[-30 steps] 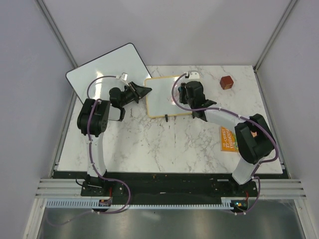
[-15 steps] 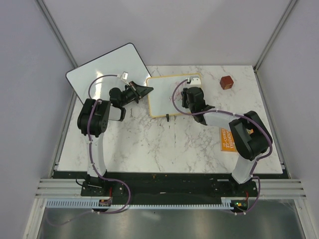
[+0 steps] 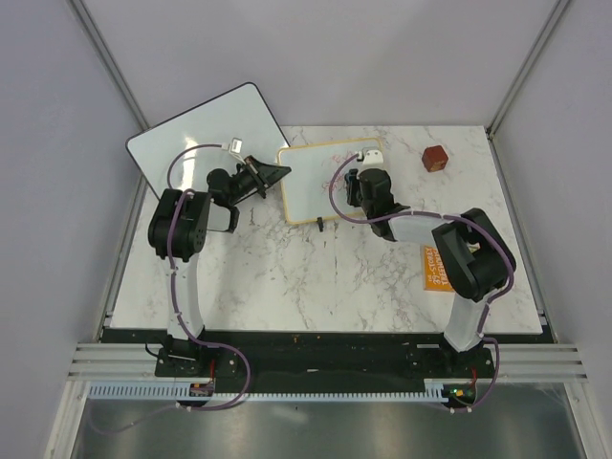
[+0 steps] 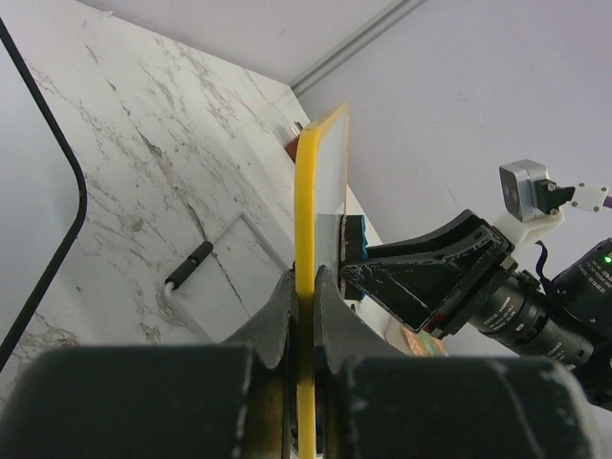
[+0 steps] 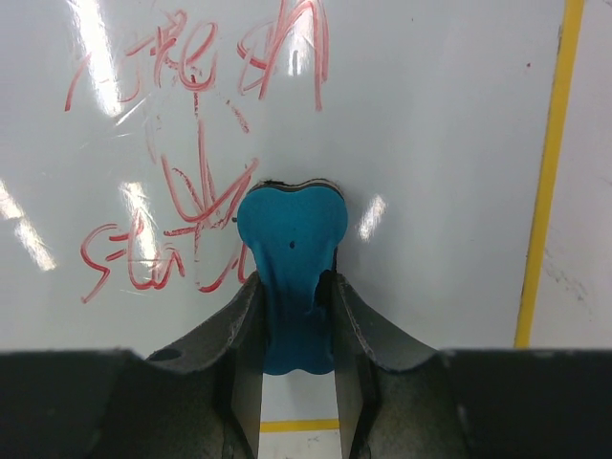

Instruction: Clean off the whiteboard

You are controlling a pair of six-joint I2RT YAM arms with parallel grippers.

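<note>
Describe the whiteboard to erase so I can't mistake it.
On the marble table, look at the middle of the far side. The whiteboard there is small, yellow-framed, with red writing; the larger board to its left is blank and black-edged.

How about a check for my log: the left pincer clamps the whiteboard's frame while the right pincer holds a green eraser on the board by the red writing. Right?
Not quite: the eraser is blue, not green, as the right wrist view shows. Otherwise yes: the left pincer clamps the frame of the whiteboard while the right pincer holds that eraser by the red writing.
</note>
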